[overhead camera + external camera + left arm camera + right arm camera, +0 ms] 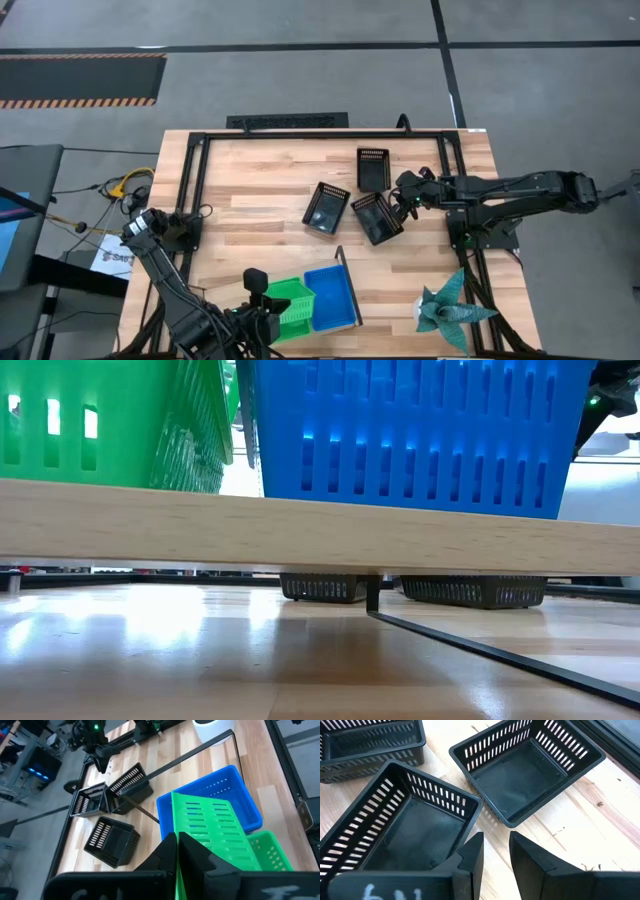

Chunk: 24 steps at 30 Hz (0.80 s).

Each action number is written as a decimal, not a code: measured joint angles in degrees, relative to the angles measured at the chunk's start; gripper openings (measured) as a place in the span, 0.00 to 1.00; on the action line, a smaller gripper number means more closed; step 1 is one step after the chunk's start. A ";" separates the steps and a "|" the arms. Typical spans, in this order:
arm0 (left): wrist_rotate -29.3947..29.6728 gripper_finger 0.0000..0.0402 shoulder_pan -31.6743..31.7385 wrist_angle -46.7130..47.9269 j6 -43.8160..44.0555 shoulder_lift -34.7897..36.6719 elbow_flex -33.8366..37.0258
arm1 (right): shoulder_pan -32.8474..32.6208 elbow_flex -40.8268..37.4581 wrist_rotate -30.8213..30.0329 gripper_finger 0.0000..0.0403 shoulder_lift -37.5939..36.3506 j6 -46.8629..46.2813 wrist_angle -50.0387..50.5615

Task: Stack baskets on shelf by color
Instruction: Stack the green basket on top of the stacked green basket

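My left gripper [177, 857] is shut on a tilted green basket [215, 835], above another green basket [270, 852] beside the blue basket [220, 795]. Both colours sit on the light-wood shelf [300, 525], near the table's near edge [300, 305]. The shelf's black upright [340, 262] rises beside them. Three black baskets lie on the table [373, 168] [325, 208] [377, 217]. My right gripper [495, 852] is open at the long side wall of the nearest black basket [410, 825]. One finger is over that wall and the other outside it. My left gripper pinches the upper wall edge [176, 870] of the green basket between its two fingers. The basket stands steeply tilted, its lower part in the green basket under it. My right gripper is at the black basket's long side wall [470, 820]; I cannot tell whether it touches.
A teal potted plant [450, 308] lies near the table's near right corner. A black metal frame [190, 190] runs along the table's edges. Bare wood [250, 210] shows left of the black baskets.
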<state>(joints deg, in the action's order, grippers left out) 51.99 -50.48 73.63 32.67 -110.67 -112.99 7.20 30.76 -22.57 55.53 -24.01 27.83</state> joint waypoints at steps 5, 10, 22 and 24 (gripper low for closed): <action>0.28 0.00 0.00 -0.89 -0.86 -0.01 1.92 | 0.00 0.00 0.00 0.29 0.00 0.00 0.00; 0.33 0.00 0.14 -3.46 -1.74 0.00 6.45 | 0.00 0.00 0.00 0.29 0.00 0.02 0.04; -6.78 0.04 0.22 -10.87 -4.48 0.00 7.17 | 0.00 0.00 0.00 0.29 0.00 0.02 0.30; -8.60 0.08 0.22 -10.70 -2.55 0.00 7.17 | 0.00 0.00 0.01 0.29 0.00 0.01 0.33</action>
<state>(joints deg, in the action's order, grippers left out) 43.39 -50.26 62.93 30.11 -110.67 -105.82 7.20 30.76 -22.55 55.53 -24.00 28.17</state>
